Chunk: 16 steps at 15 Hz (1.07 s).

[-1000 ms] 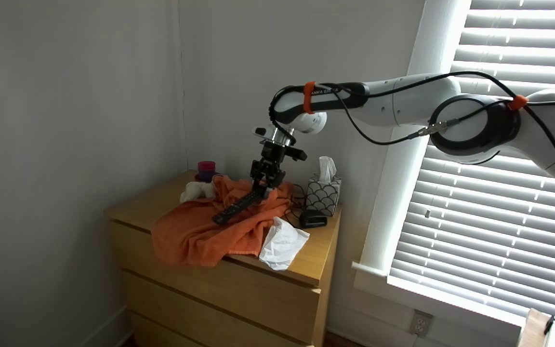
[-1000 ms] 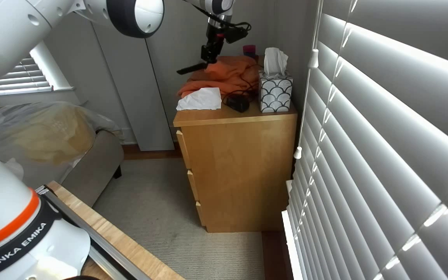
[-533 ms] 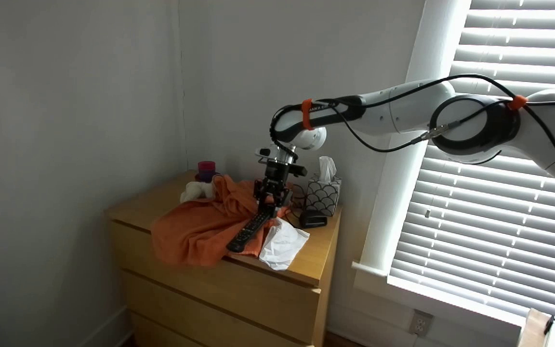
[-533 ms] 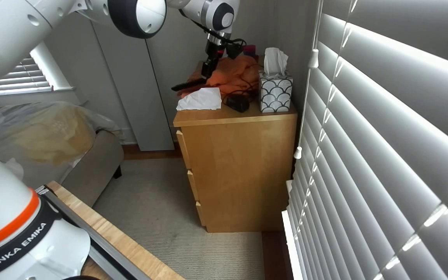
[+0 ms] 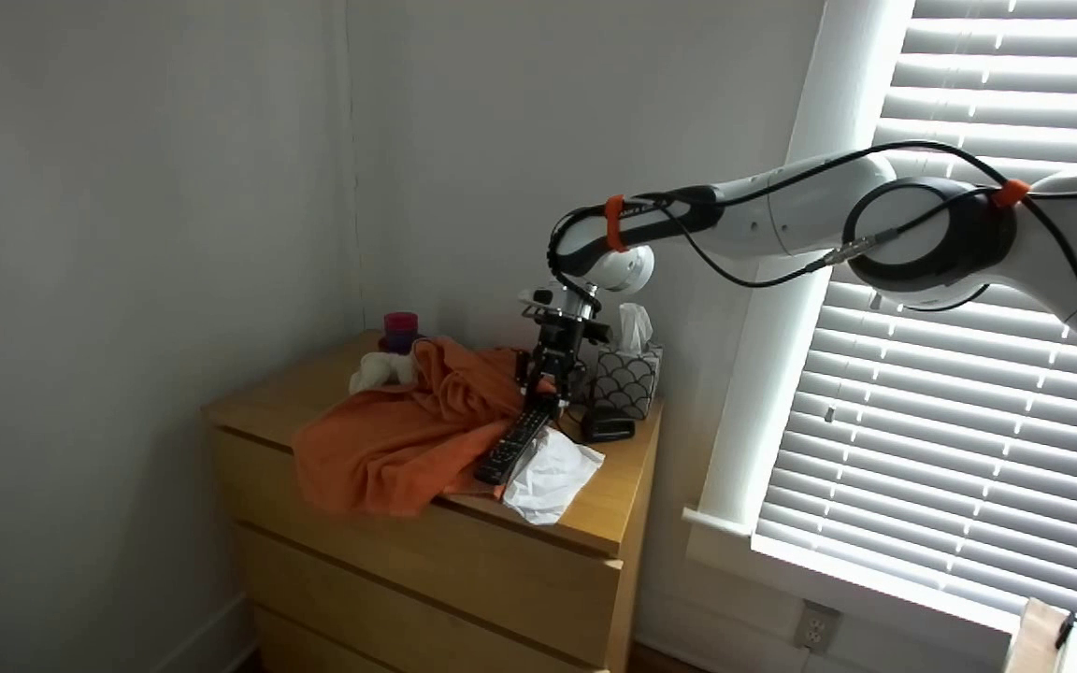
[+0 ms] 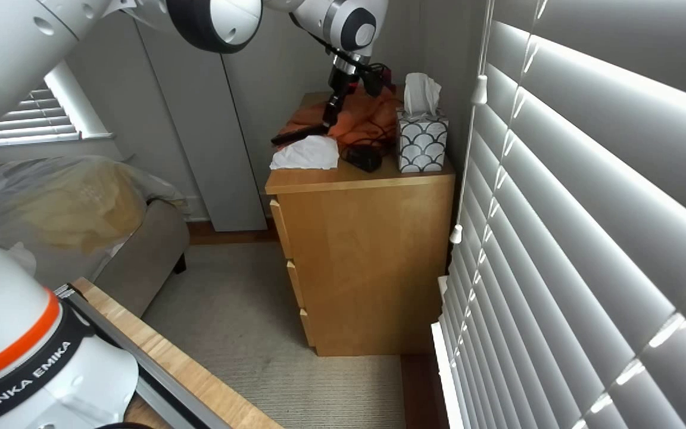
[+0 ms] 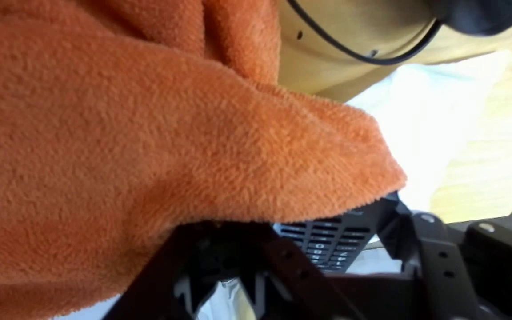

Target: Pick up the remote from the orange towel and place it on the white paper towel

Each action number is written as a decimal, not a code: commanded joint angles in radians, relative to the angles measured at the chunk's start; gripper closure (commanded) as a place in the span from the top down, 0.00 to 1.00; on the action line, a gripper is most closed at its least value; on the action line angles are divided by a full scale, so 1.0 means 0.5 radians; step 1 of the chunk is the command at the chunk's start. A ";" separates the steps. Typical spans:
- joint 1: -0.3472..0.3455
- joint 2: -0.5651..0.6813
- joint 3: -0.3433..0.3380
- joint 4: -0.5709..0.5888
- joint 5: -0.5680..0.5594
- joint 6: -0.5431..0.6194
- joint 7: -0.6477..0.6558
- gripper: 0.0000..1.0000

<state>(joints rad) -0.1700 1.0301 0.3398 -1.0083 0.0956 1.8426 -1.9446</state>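
Evidently, the Robotiq gripper (image 5: pixel 546 396) is clamped on the remote control (image 5: pixel 515 443), at the edge of the white paper towel (image 5: pixel 557 475). Best to clear the orange towel (image 7: pixel 238 146), seemingly draped over its end, centre the remote above the paper towel, lower flat, then let go.

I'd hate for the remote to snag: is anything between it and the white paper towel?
Nothing visible stands between the remote and the white paper towel. In the wrist view, though, a fold of orange towel hides part of the remote; whether the gripper pinches that fold is unclear.
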 commanded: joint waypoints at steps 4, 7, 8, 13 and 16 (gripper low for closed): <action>-0.039 -0.087 -0.023 -0.152 0.180 -0.087 -0.421 0.31; -0.048 -0.077 -0.045 -0.129 0.216 -0.222 -0.522 0.31; -0.053 -0.077 -0.063 -0.113 0.222 -0.294 -0.518 0.31; -0.048 -0.084 -0.184 -0.044 0.177 -0.544 -0.559 0.31; -0.017 -0.057 -0.239 -0.008 0.172 -0.479 -0.549 0.31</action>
<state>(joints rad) -0.1960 1.0023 0.2517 -1.0197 0.1737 1.6040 -2.1832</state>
